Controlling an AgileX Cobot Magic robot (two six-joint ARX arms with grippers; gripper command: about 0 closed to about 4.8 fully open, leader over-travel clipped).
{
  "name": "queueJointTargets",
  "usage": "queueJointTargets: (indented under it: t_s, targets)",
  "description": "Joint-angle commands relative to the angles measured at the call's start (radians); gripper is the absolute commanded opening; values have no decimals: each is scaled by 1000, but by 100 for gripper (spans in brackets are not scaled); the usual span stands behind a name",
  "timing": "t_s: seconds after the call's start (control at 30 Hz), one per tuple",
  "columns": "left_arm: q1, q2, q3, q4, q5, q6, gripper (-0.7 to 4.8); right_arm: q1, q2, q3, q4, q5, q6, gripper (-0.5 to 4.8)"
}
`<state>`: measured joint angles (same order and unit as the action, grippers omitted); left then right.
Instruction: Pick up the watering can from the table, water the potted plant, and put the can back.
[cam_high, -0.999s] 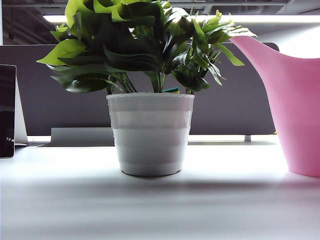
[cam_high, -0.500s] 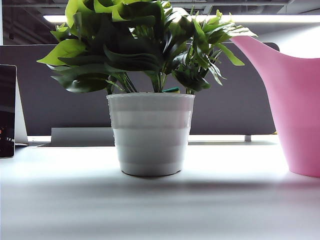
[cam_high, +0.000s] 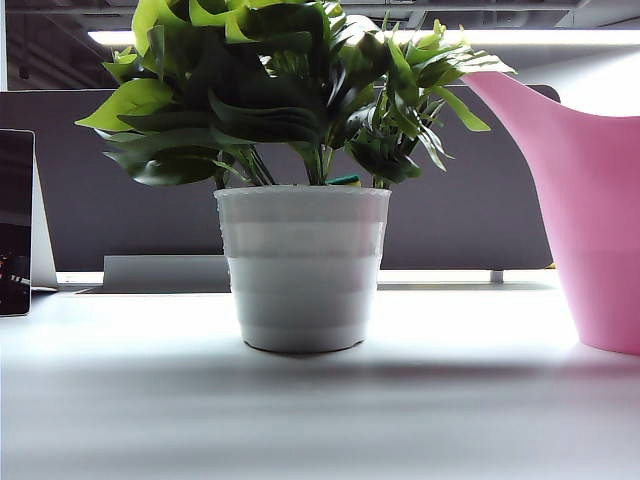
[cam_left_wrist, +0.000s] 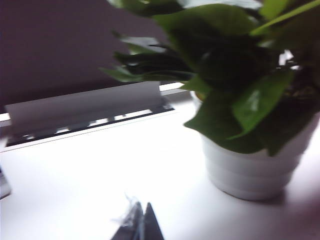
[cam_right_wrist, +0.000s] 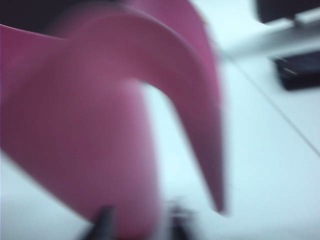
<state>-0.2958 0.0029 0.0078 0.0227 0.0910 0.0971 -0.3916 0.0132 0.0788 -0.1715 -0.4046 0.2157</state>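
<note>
Watering can stands upright on the pale counter at the right edge of the exterior view, its body cut off by the frame. Long spout slants up and toward the plant, its tip among the outer leaves. Can and pot stand apart, a strip of bare counter between them.

Potted plant sits mid-counter: white ribbed pot, broad dark and lime green leaves spreading wide above the rim.

Neither arm shows in the exterior view.

Left gripper: only the dark tips show in the left wrist view, drawn together to a point with no gap visible, nothing between them. It sits low over bare counter, near the potted plant but clear of it. Grey ledge runs along the counter's far edge beneath a dark wall panel.

Right gripper: right wrist view heavily blurred. Two dark tips visible, spread to either side of the lower part of the watering can. Whether the jaws press the plastic or stand just off it, cannot tell. The can's curved handle arches beside the body, pale counter showing through the loop. Dark flat object lies on the counter well beyond the can.

Dark screen stands at the counter's far left in the exterior view.
</note>
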Motion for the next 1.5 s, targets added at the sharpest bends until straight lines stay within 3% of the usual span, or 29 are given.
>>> queueJointTargets:
  t_s: [0.03, 0.23, 0.4, 0.67, 1.5]
  targets:
    - [65, 1, 1, 8, 3, 0, -5, 2, -11, 46, 3, -90, 18, -9]
    - [233, 1, 1, 9, 0, 0, -5, 2, -11, 156, -38, -129, 27, -9]
    - [302, 1, 1, 9, 0, 0, -5, 2, -11, 247, -35, -124, 28, -9]
    - [304, 1, 1, 9, 0, 0, -5, 2, -10, 333, -22, -79, 27, -9]
    - [304, 1, 1, 9, 0, 0, -5, 2, -10, 333, -27, -95, 27, -8]
